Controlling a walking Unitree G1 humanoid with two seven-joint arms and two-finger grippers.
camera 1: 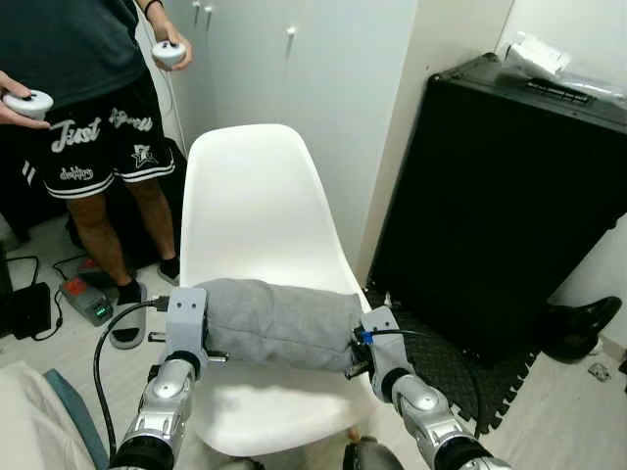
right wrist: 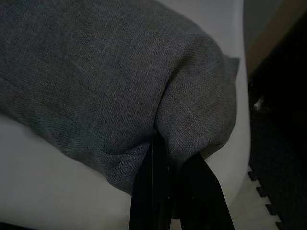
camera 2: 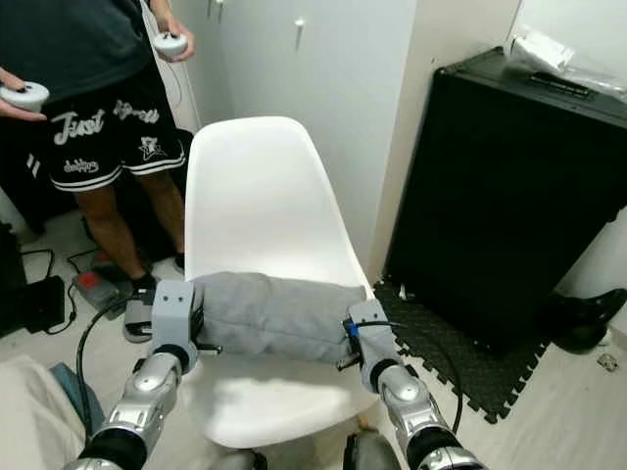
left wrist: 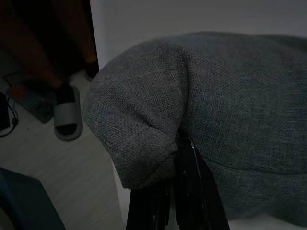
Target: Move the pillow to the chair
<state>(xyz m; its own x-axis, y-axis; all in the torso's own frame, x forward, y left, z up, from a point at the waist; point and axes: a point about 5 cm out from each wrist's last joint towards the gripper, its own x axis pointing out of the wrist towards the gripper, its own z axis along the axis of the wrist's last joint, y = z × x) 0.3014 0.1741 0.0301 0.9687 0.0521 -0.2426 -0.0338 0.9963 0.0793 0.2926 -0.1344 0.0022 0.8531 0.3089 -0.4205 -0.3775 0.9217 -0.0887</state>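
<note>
Wrist views: both grippers' fingers (left wrist: 192, 191) clenched on gray pillow (camera 1: 279, 323) ends, tips buried in fabric.

A grey pillow (camera 1: 279, 323) lies across the seat of a white chair (camera 1: 257, 211), with the left end effector (camera 1: 196, 338) at one end and the right end effector (camera 1: 361, 345) at the other; their fingers seem buried in the fabric. A person (camera 1: 83, 108) holding two white controllers (camera 1: 168, 53) stands beside the chair. A black case (camera 1: 505, 196) stands to the right.
</note>
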